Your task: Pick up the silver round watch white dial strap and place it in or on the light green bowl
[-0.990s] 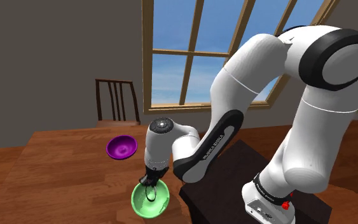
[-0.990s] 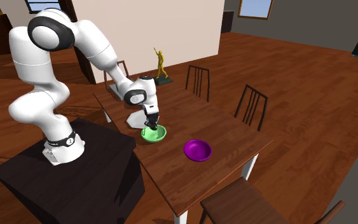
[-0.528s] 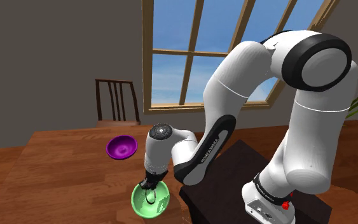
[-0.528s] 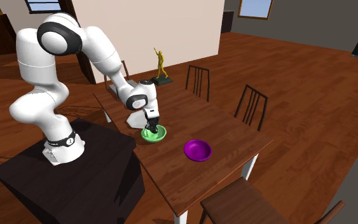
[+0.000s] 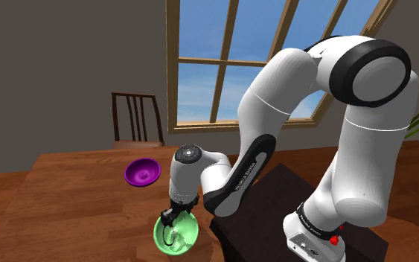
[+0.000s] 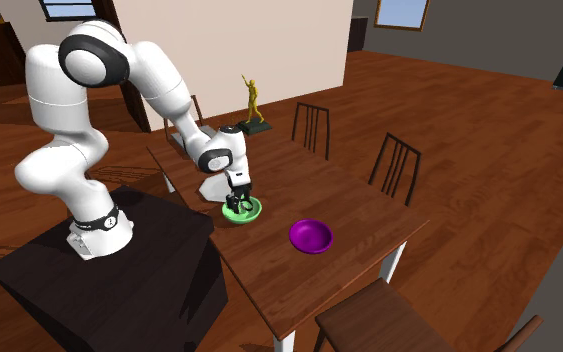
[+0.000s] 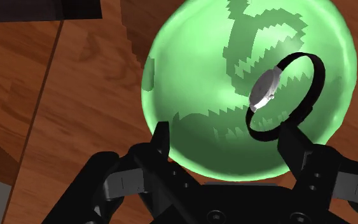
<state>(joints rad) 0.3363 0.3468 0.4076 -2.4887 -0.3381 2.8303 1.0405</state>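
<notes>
sitting inside the light green bowl [image 7: 190, 76], the silver watch [image 7: 265, 89] on its black strap is seen between the fingers [image 7: 298, 149], right by one and well apart from the other. the fingers are spread wide open. the bowl is parked on the wooden table [image 5: 66, 201].

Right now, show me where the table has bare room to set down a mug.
Bare wood lies on the table between the purple bowl and the two far chairs, and between both bowls. It is crowded at the green bowl: the open gripper hangs over it, the watch inside, the stand beside.
</notes>
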